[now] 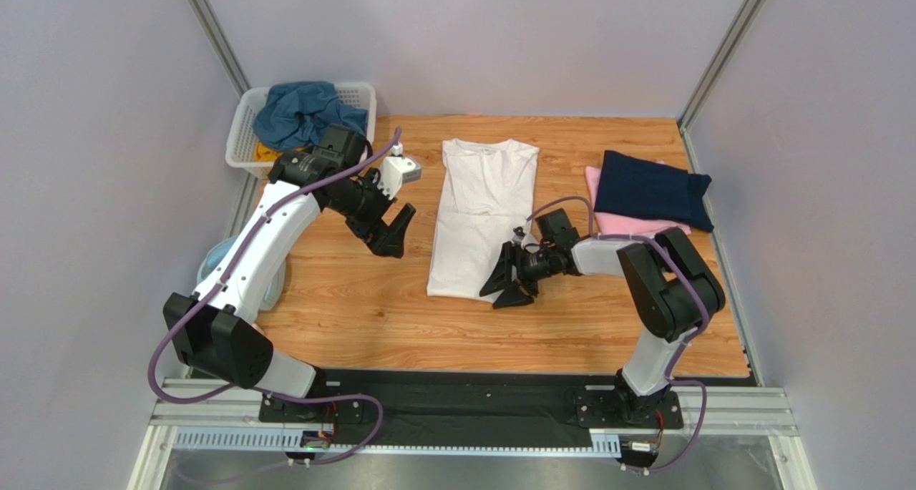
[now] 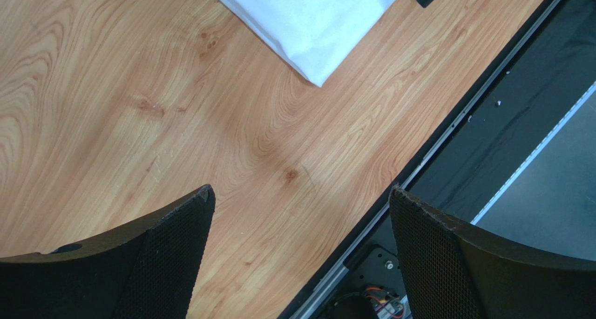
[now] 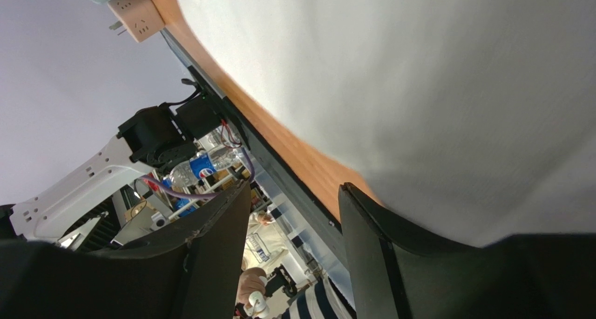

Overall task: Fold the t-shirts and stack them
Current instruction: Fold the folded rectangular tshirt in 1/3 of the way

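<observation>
A large white t-shirt (image 1: 481, 216) lies folded lengthwise in the middle of the wooden table. Its near corner shows in the left wrist view (image 2: 315, 18), and it fills the upper right of the right wrist view (image 3: 420, 88). A folded navy shirt (image 1: 650, 190) lies on a pink shirt (image 1: 604, 220) at the right. A teal-blue shirt (image 1: 301, 109) and a bit of yellow shirt (image 1: 263, 152) sit in the basket. My left gripper (image 1: 392, 233) (image 2: 301, 214) is open and empty over bare wood, left of the white shirt. My right gripper (image 1: 507, 281) (image 3: 294, 193) is open at the white shirt's near right edge, one finger against the cloth.
A white slatted basket (image 1: 242, 136) stands at the back left corner. A rounded light-blue plastic object lies at the table's left edge beside the left arm. A black rail (image 1: 484, 388) runs along the near edge. Grey walls enclose the table.
</observation>
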You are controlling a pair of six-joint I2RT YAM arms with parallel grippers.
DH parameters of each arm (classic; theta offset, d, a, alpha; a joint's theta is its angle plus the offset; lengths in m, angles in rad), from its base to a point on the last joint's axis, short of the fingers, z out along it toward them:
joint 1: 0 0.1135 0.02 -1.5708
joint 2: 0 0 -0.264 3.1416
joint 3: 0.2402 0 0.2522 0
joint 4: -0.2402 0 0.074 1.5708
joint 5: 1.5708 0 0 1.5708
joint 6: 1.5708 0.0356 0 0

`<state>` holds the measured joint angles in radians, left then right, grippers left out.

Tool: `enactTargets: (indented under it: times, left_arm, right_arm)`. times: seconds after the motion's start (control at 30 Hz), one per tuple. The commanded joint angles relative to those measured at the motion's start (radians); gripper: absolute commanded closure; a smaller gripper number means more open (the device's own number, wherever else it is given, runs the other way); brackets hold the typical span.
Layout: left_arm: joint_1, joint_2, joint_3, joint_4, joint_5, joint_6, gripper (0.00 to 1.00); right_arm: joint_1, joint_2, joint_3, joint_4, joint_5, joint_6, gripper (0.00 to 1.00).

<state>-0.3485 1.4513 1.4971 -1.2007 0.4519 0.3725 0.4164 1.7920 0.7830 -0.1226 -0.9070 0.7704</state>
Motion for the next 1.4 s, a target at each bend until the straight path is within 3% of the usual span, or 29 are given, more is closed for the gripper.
enactTargets:
  times: [0.0,0.1,0.27,0.73,0.87,1.13,1.37]
  left_arm:
    - [-0.001,-0.025,0.014,0.009,-0.004,0.026,0.0]
    - [-0.001,-0.023,0.015,0.009,-0.002,0.022,0.0]
    - [-0.001,-0.025,0.018,0.007,-0.005,0.02,0.0]
    - [-0.001,-0.029,0.028,0.004,-0.032,0.028,0.0]
    - [-0.001,-0.029,0.025,0.003,-0.032,0.028,0.0]
    - [-0.001,-0.023,0.025,0.003,-0.027,0.026,0.0]
    - [-0.001,-0.023,0.023,0.004,-0.03,0.028,0.0]
  right_arm:
    - [0.015,-0.152,0.091,-0.097,0.016,-0.005,0.43]
    - [0.044,-0.158,0.214,-0.144,0.013,0.009,0.43]
    - [0.119,-0.015,0.35,-0.132,0.016,0.029,0.43]
    - [0.182,0.3,0.245,0.146,-0.024,0.136,0.45]
    - [0.182,0.284,0.242,0.149,-0.032,0.139,0.46]
    - [0.182,0.098,0.274,0.032,-0.029,0.107,0.44]
    - [0.182,0.121,0.194,0.107,-0.027,0.136,0.45]
